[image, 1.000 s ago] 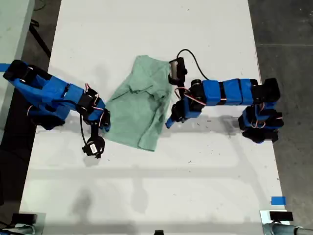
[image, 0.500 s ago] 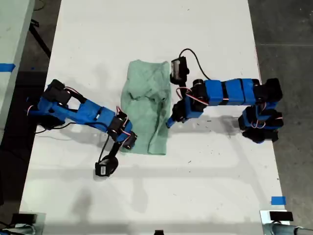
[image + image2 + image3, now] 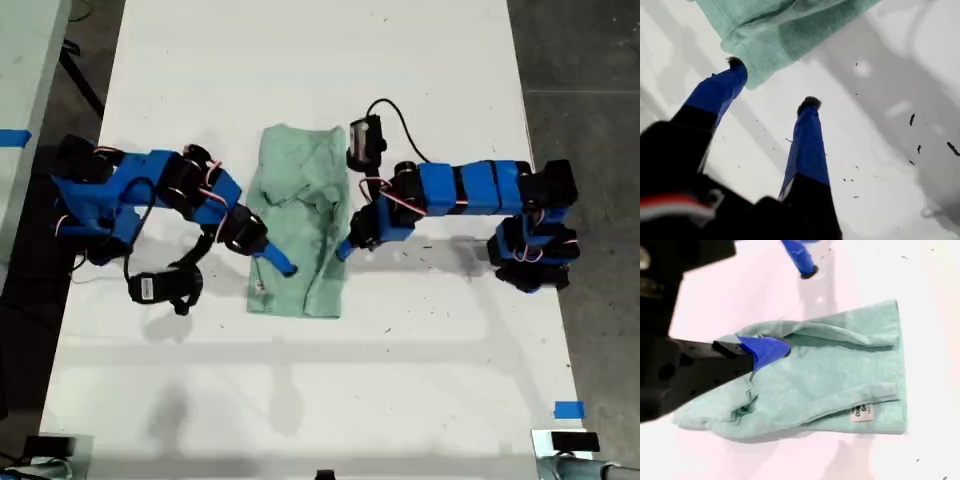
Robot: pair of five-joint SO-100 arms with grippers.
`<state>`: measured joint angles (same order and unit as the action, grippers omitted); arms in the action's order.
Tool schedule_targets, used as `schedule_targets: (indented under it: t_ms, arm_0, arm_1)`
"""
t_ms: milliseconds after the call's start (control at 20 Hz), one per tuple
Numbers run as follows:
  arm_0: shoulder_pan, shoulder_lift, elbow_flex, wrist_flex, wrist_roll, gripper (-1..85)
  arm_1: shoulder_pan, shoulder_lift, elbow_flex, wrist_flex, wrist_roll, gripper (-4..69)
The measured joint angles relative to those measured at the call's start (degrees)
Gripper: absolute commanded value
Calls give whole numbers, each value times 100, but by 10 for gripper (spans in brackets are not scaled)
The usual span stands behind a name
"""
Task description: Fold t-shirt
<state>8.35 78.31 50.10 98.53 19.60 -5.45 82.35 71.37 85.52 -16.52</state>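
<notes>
First wrist view shows my first gripper (image 3: 772,82) with its two blue fingers spread wide and nothing between them, one fingertip (image 3: 735,63) touching a rolled edge of the t-shirt (image 3: 785,30) and the other down on the bare white table (image 3: 880,125) just beside that edge. My second gripper (image 3: 278,263) reaches in from the opposite side of the t-shirt, one blue finger (image 3: 765,349) lying over the cloth near a raised fold. Its other finger is hidden, so I cannot tell whether it is spread or pressed together. The t-shirt lies on the table between the two arms, already gathered into a narrow, rumpled band, with a small white label (image 3: 861,412) showing on its face near one short end. It looks light, soft and limp, so I judge it will sag and drag when lifted rather than hold a shape, and a pinch on a doubled edge or a corner of a short end should carry it best. No container shows anywhere near the t-shirt.
</notes>
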Motion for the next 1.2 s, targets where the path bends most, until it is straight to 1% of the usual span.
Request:
schedule_targets:
  t_ms: [50,100,150,200,250,350,450,500,550,600,650,700,750,800,850,1000,1200]
  arm_0:
    - [-158,246,185,290,-53,382]
    - [-308,431,501,536,-202,378]
    - [-439,659,967,659,-352,368]
    - [-483,967,1582,598,-589,342]
    - [-492,1354,2232,483,-729,237]
    - [-404,2355,3771,-141,-1187,32]
    - [-316,3261,5273,-756,-1731,5]
    - [-185,3551,5792,-940,-1960,0]
    - [-35,3647,5985,-1037,-2136,4]
    - [141,3683,5994,-1116,-2215,57]
    - [229,3700,5994,-1187,-2268,175]
    - [255,3683,5977,-1266,-2285,262]
    - [255,3577,5880,-1362,-2259,287]
    - [290,3375,5695,-1441,-2171,304]
    - [343,3120,5440,-1485,-2048,316]
    - [404,2188,4720,-1644,-1652,332]
    - [404,1283,4570,-2057,-1494,335]
  arm_1:
    - [0,0,0,0,0,254]
    - [9,0,0,0,0,190]
    - [9,0,0,0,0,160]
    - [9,0,0,0,18,144]
    - [9,0,0,0,44,91]
    - [9,0,0,53,105,44]
    - [9,0,26,114,211,36]
    - [0,0,35,141,220,36]
    - [-35,0,35,141,281,18]
    - [-88,0,35,141,308,17]
    - [-132,0,35,141,325,22]
    - [-185,0,35,79,334,60]
    - [-229,0,35,26,352,211]
    - [-272,-9,26,9,404,268]
    - [-316,-167,-176,0,457,282]
    - [-413,-888,-791,0,510,299]
    - [-475,-1397,-1055,0,624,305]
